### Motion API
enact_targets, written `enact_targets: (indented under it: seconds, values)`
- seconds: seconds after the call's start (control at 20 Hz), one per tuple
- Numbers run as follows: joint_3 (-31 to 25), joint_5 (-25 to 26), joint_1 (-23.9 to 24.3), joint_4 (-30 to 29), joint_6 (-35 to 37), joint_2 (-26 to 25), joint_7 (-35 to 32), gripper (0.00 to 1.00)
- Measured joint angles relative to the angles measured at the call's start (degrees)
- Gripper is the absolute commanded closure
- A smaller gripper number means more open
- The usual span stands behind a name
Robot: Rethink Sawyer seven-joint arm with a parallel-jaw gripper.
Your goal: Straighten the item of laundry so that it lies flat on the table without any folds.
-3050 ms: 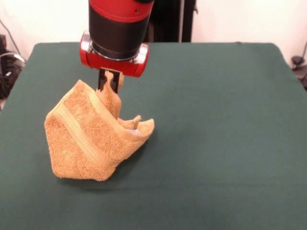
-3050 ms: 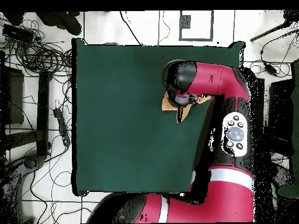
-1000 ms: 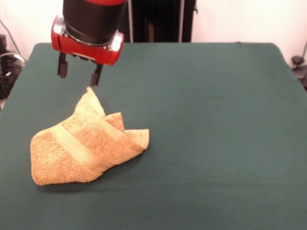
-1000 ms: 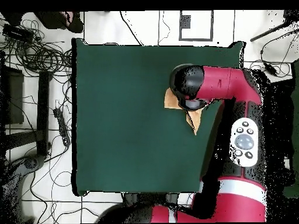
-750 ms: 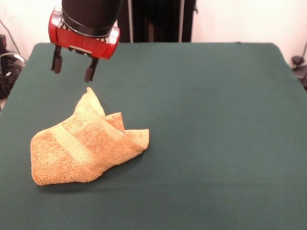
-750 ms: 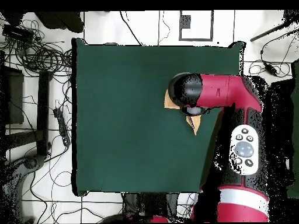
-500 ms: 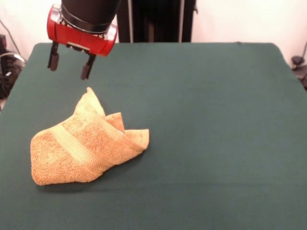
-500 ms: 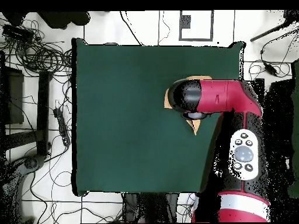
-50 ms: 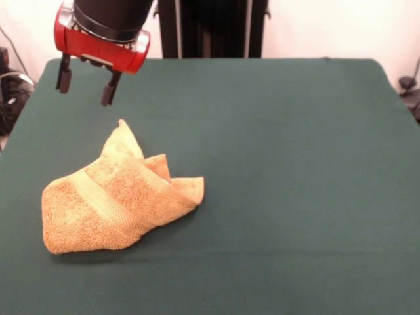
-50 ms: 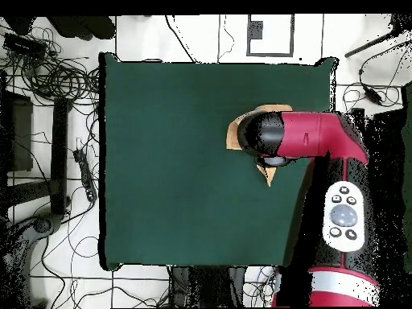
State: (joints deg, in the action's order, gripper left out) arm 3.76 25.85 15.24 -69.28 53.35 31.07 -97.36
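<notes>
Nothing here can be read: no words, labels, brand marks or numbers show on anything in either view, and the arm's button pad shows only small signs.

The arm's last segment is a thick black cylinder ending in a bright red collar with rounded silver patches at its sides. Below the collar hangs the gripper, with two slim black fingers, each with a thicker pad at its tip. From above, the arm is a smooth red tube with a rounded black cap at its end. Nearer the base, a white oval panel carries a large grey round button and several small dark ones. A pale band rings the red lower section.
</notes>
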Motion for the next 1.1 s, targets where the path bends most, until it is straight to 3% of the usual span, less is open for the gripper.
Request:
enact_targets:
  seconds: [0.65, 1.1]
  values:
    - [-2.27, -1.47, 5.06, 0.51, -1.26, -0.75, 0.00, 0.00]
    - [-4.54, -2.83, 4.37, 2.03, -1.50, -5.07, 0.00, 0.00]
